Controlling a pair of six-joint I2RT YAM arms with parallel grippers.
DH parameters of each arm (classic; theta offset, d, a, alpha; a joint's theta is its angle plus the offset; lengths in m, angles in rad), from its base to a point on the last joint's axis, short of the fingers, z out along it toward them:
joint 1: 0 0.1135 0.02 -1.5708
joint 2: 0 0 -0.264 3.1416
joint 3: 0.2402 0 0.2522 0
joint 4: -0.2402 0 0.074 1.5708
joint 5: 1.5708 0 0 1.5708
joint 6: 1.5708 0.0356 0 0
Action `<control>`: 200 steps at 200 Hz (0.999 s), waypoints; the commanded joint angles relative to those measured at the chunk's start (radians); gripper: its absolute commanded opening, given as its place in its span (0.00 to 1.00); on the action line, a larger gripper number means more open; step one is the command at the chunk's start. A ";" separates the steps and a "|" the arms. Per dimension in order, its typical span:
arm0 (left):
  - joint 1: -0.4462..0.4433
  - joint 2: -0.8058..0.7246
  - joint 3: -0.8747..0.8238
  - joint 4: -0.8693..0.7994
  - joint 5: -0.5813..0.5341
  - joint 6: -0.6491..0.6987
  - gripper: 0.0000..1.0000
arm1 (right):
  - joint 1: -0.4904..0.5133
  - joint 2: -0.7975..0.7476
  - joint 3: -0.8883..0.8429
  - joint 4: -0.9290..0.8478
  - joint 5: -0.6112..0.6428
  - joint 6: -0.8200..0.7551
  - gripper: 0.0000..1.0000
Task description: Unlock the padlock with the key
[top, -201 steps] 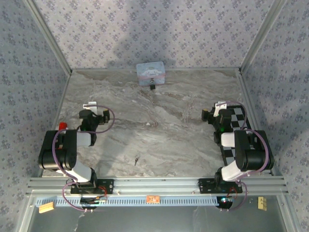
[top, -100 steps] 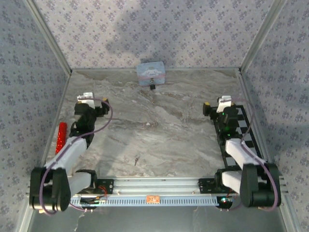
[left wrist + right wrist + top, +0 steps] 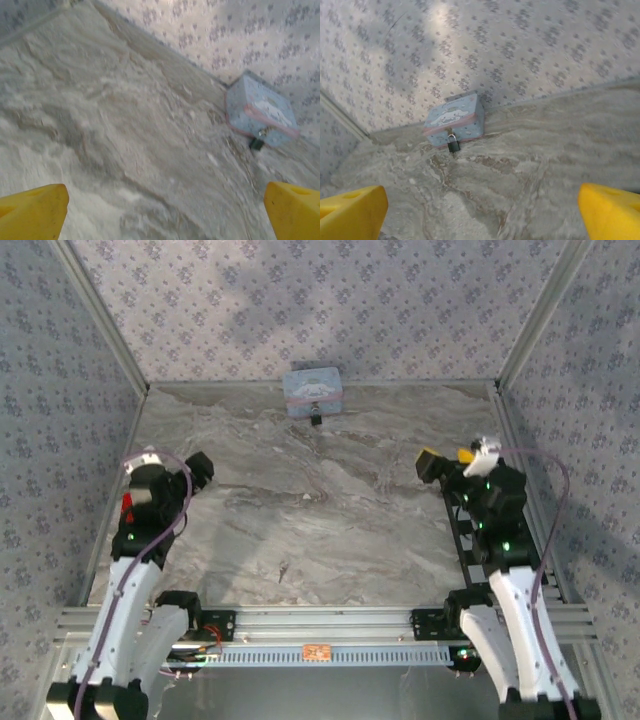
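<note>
Top external view: a marbled grey table [image 3: 350, 510] walled in by patterned panels, with one arm raised over each side of it.
Tin: a pale blue cartoon-printed tin [image 3: 313, 392] stands at the far edge of the table, against the back wall and about midway across.
Padlock: the padlock [image 3: 453, 145] sits at the middle of the tin's front face. Its thin silvery shackle is up against the pink band by the clasp and its black body is down at table level. Whether the shackle is closed is too small to tell.
Key: the key [image 3: 284, 571] lies flat on bare table near the front edge, between the two arm bases. It is well apart from the padlock and from both grippers.
Left gripper: the left gripper [image 3: 162, 215] has its jaws spread wide. Its yellow pads [image 3: 32, 212] sit at the two lower corners of its wrist view, with nothing between them but table. It hangs over the left side and faces the tin.
Right gripper: the right gripper [image 3: 480, 212] is likewise spread fully apart and empty, its yellow pads [image 3: 610, 212] far to either side. It is over the right side, aimed at the tin and padlock.
</note>
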 commanded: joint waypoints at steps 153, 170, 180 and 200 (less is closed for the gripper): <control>-0.062 -0.353 -0.171 -0.174 0.082 0.017 1.00 | 1.088 0.821 0.504 -0.464 0.458 -0.123 0.99; -0.063 -0.378 -0.165 -0.203 0.045 0.029 1.00 | 1.110 0.919 0.553 -0.464 0.407 -0.133 0.99; -0.063 -0.393 -0.163 -0.217 0.020 0.030 1.00 | 1.117 0.970 0.592 -0.464 0.379 -0.133 0.99; -0.062 -0.411 -0.155 -0.247 -0.046 0.018 1.00 | 1.134 1.079 0.654 -0.506 0.356 -0.132 0.99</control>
